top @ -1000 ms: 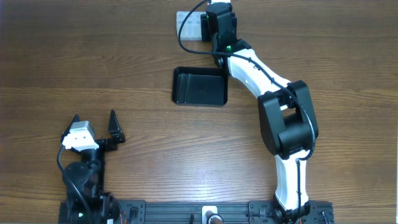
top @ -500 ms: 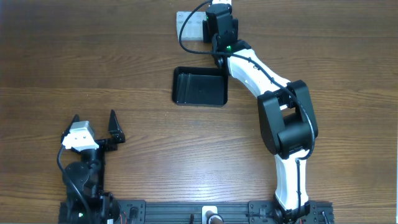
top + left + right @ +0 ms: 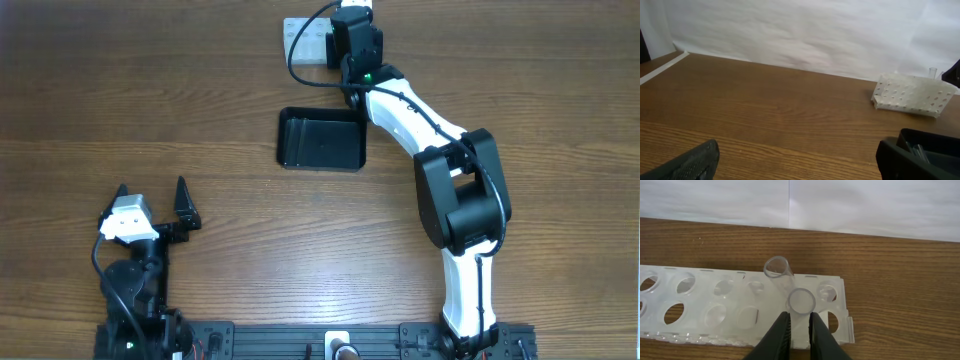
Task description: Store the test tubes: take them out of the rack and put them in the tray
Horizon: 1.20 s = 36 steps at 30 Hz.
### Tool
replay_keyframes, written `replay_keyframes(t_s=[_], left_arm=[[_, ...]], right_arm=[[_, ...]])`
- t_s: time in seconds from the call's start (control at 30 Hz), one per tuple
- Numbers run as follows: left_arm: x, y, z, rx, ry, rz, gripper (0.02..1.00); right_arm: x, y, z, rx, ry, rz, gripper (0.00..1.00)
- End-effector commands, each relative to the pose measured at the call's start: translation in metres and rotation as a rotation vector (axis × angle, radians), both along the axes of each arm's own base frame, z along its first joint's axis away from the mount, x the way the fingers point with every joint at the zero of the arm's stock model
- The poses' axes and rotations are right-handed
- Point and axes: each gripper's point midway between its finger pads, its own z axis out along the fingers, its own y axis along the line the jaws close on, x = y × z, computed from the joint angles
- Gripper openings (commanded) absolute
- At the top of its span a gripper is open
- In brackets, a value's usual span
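A white test tube rack (image 3: 715, 307) lies at the table's far edge, also seen as the rack (image 3: 305, 40) from above. Two clear test tubes stand in holes next to its empty end holes. My right gripper (image 3: 799, 316) is shut on the nearer test tube (image 3: 801, 300), its fingers flanking it just under the rim. The second tube (image 3: 777, 270) leans right behind it. The black tray (image 3: 320, 140) sits just in front of the rack, and clear tubes (image 3: 916, 148) lie in it. My left gripper (image 3: 152, 186) rests open at the near left, far from both.
A white backdrop (image 3: 800, 35) rises behind the table's far edge, close behind the rack. The right arm (image 3: 420, 120) stretches diagonally past the tray's right side. Bare wood spreads across the left and middle of the table.
The right gripper closed over the rack's end, then held still. The left arm has not moved.
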Motion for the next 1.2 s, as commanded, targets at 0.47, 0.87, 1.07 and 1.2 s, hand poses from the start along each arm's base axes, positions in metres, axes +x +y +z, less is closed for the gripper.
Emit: replay_keyframes(t_s=[0.47, 0.87, 1.07, 1.2], left_arm=[[0.0, 0.0, -0.001, 0.015, 0.001, 0.003, 0.996], [0.0, 0.0, -0.001, 0.015, 0.0, 0.003, 0.998], [0.0, 0.0, -0.001, 0.015, 0.0, 0.003, 0.998], [0.0, 0.0, -0.001, 0.015, 0.001, 0.003, 0.996]], right_arm=[[0.002, 0.017, 0.005, -0.01, -0.024, 0.02, 0.062], [0.002, 0.015, 0.006, -0.018, -0.027, 0.008, 0.034], [0.002, 0.012, 0.007, -0.021, -0.031, -0.001, 0.012], [0.003, 0.012, 0.007, -0.022, -0.032, -0.003, 0.018]])
